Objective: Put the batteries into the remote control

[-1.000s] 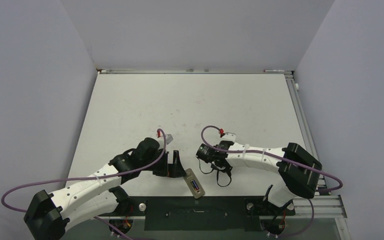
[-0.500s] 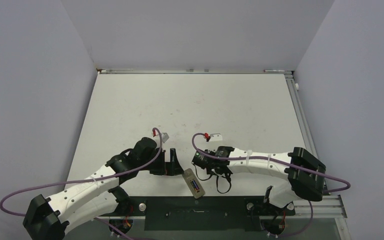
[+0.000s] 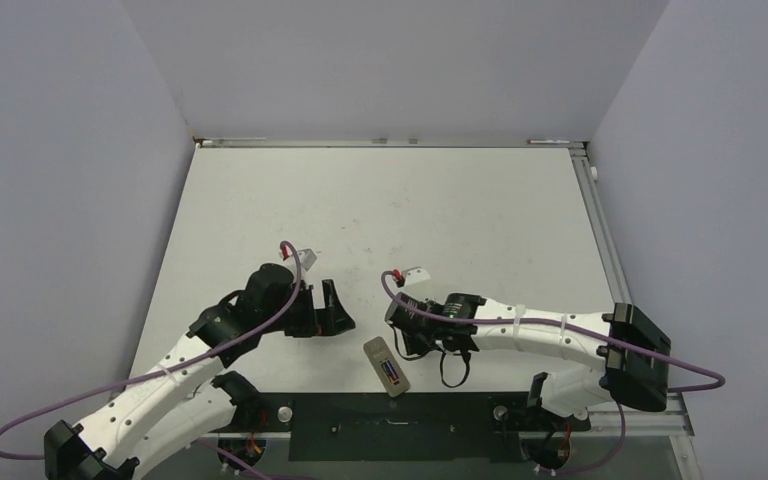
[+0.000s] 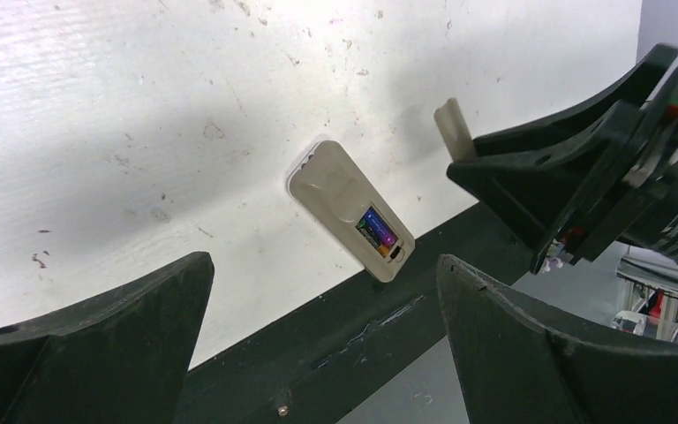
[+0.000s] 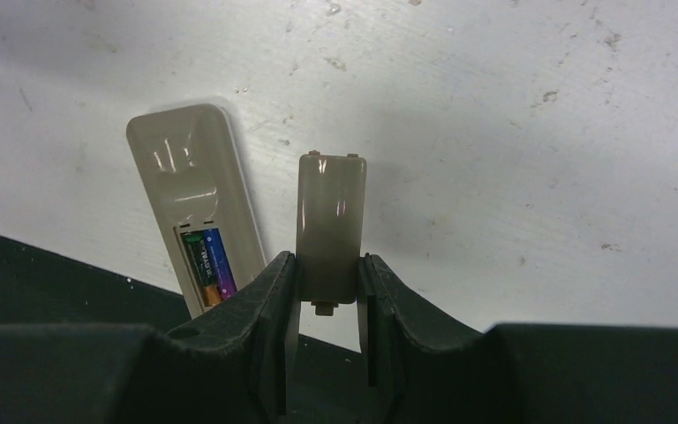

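Two colourful batteries (image 5: 209, 265) fill the beige remote (image 5: 190, 168); right gripper (image 5: 327, 265) end-pinches its flat cover (image 5: 331, 208), which may pivot; left gripper (image 4: 324, 265) gapes empty.

Remote control (image 3: 387, 367) lying back-up, batteries (image 5: 209, 265) seated.
The greyish-beige handset is laid slantwise at the near edge of the table (image 3: 410, 200), recess uncovered; one purple-blue and one green, orange-ended cell are seen side by side inside it, while its battery cover (image 5: 330, 221) is seen apart, just beside.
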Tool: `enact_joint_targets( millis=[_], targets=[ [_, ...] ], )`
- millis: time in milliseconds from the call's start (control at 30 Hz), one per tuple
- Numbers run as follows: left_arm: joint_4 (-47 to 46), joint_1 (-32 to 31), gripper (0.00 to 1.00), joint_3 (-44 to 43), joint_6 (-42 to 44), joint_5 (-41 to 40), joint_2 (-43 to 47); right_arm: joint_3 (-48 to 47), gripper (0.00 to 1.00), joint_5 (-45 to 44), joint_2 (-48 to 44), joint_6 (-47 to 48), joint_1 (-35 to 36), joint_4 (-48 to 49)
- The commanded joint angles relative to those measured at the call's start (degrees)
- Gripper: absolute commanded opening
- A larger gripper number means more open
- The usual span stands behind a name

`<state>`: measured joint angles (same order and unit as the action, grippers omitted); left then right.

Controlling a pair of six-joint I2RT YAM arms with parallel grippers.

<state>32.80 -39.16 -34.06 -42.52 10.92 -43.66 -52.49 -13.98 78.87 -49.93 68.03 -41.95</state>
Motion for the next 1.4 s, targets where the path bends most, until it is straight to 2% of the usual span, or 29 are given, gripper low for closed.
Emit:
enact_joint_targets(
  millis=[0,400,833,1367],
  targets=[
    [3.08,2.37,0.96,-5.56,3.47,0.28,0.65,-2.09,0.09,5.18,-0.65,6.18,0.79,1.81],
    [6.27,6.31,0.96,-10.80,9.30,-4.23,0.98,-7.16,0.09,15.63,5.93,12.86,1.78,-1.21],
    [7.05,6.99,0.96,-11.57,12.82,-17.36,3.40,-10.70,0.08,16.72,11.30,12.50,4.51,-3.54],
    [6.14,6.99,0.96,-10.75,12.82,-18.04,4.81,-11.67,0.09,15.32,14.45,10.25,5.80,-3.22]
  ],
)
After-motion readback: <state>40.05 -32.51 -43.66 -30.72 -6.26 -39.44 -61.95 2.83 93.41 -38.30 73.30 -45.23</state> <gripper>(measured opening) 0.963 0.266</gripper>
